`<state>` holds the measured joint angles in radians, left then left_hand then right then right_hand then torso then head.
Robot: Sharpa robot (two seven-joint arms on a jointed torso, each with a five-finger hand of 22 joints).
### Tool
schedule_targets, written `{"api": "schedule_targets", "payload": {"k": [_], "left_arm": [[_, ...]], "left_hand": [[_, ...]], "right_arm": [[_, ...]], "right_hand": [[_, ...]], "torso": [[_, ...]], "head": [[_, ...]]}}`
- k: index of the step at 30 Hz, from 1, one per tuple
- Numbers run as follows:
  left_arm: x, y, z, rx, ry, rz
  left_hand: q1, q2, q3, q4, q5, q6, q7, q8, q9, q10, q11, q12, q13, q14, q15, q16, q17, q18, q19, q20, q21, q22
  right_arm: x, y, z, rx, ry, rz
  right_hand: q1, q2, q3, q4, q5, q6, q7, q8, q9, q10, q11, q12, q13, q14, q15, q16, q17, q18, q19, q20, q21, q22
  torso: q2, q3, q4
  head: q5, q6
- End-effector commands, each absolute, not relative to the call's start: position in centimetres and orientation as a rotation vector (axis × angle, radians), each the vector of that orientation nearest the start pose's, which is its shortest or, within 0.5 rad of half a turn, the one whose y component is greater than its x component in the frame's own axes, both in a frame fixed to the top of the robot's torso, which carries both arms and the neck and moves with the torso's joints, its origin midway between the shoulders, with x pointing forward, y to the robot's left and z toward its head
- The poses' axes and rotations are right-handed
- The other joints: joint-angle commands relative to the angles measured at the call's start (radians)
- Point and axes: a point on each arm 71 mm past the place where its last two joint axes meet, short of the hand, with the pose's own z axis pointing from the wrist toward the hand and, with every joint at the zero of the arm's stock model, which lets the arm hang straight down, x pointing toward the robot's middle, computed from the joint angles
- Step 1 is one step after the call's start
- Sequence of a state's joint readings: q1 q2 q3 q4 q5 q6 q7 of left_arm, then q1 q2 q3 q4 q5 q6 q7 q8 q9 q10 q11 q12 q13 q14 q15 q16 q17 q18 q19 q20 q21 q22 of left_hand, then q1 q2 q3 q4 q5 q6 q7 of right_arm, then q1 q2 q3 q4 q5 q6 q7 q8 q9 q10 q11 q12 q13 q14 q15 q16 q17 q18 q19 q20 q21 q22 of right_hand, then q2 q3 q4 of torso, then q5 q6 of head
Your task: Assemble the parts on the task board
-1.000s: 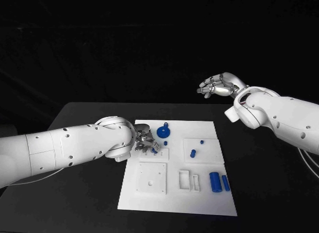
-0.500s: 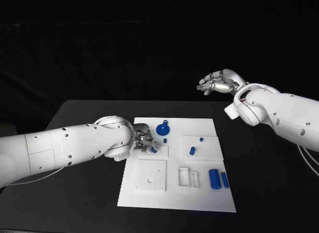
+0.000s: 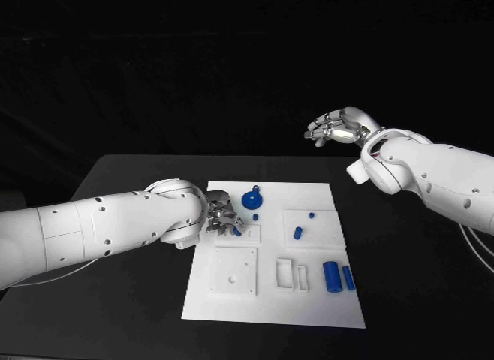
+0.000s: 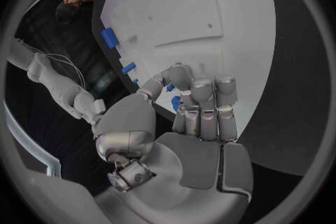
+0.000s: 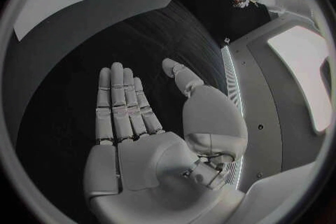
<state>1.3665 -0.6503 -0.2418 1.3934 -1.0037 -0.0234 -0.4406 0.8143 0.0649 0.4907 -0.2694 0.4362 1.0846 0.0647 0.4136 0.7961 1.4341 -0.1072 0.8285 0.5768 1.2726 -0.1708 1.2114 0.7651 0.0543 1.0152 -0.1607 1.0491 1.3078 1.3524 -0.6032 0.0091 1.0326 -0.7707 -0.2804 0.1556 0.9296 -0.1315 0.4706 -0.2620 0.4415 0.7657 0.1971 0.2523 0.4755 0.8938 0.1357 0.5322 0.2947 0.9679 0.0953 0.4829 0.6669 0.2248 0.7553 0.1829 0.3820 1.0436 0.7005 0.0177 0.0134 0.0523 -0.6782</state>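
My silver left hand pinches a small blue peg over the white plastic task board, left of centre, ready for seating; my right hand hangs spread and empty at upper right, clear of the work.

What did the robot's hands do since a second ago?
The right hand stayed still, open and holding nothing. The left hand stayed down on the task board, fingers around a small blue part. The other blue parts did not move.
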Motion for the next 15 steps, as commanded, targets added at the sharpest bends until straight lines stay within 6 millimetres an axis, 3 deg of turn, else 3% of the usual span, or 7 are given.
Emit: {"api": "schedule_targets", "payload": {"k": [1, 15], "left_arm": [[50.61, 16.31, -21.3, -0.105, 2.208, -0.447], [50.39, 16.12, -20.75, -0.119, 2.113, -0.492]], "left_hand": [[0.003, 0.013, 0.006, 0.002, -0.006, 0.145, -0.083, 0.006, 0.152, -0.017, -0.013, 0.005, 0.0, 0.0, -0.015, 0.006, -0.002, 0.018, 0.004, -0.099, 0.004, 0.012], [0.005, 0.011, 0.01, -0.004, -0.013, 0.144, -0.083, 0.002, 0.157, -0.019, -0.013, 0.006, -0.001, -0.002, -0.015, 0.007, -0.005, 0.018, 0.004, -0.099, 0.004, 0.013]], "right_arm": [[59.45, -22.6, -10.7, 0.421, 1.484, 0.968], [59.44, -22.75, -10.84, 0.421, 1.489, 0.966]], "right_hand": [[0.0, 0.006, -0.005, 0.003, -0.001, 0.004, 0.022, 0.005, -0.001, 0.005, 0.001, -0.005, -0.002, 0.002, 0.001, -0.004, -0.001, 0.013, 0.001, 0.008, -0.005, -0.002], [-0.003, 0.006, -0.008, 0.005, 0.001, 0.003, 0.023, 0.005, -0.004, 0.005, 0.002, -0.008, -0.009, 0.0, 0.002, -0.006, -0.003, 0.014, -0.001, 0.01, -0.008, -0.002]], "torso": [[0.001, 0.0, 0.0019], [0.001, -0.0005, 0.0002]], "head": [[0.0, 0.0], [0.002, -0.001]]}}
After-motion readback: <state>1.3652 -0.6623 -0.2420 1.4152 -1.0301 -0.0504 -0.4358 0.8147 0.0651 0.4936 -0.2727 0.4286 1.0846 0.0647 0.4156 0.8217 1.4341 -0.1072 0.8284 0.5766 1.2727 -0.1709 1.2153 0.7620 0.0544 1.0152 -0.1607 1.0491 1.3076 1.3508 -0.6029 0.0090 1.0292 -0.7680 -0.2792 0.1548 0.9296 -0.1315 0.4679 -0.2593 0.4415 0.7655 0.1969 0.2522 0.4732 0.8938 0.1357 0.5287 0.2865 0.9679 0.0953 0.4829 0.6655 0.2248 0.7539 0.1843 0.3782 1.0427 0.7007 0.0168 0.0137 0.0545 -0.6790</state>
